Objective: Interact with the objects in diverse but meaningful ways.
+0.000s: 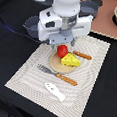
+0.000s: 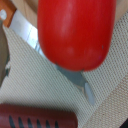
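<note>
1. Black cloth covers the table (image 1: pixel 99 97), and on it lies a pale woven placemat (image 1: pixel 28 75) where most of the toy food is set out.
2. At the centre of the mat, the red tomato (image 1: pixel 61 50) sits on a small round wooden plate (image 1: pixel 55 65), directly under the robot's gripper (image 1: pixel 62 43). In the wrist view the tomato (image 2: pixel 77 32) fills about a third of the picture, so the camera is very near to it.
3. About the fingers: they reach down on both sides of the tomato, but they are wide open and do not press on it.
4. Just beside the tomato, the yellow cheese wedge (image 1: pixel 70 60) rests on the same plate and seems to touch it.
5. Further out are a fork with an orange handle (image 1: pixel 57 74), a knife (image 1: pixel 82 55) at the exterior view's right, and a white fish (image 1: pixel 54 91) near the front edge of the mat. The grey pot (image 1: pixel 34 24) stands behind the arm.
6. What could go wrong, in my judgement: the tomato is round and smooth, so a squeeze off its middle may make it slip out and roll. Also, a finger coming down close to the cheese could push it off the plate.
</note>
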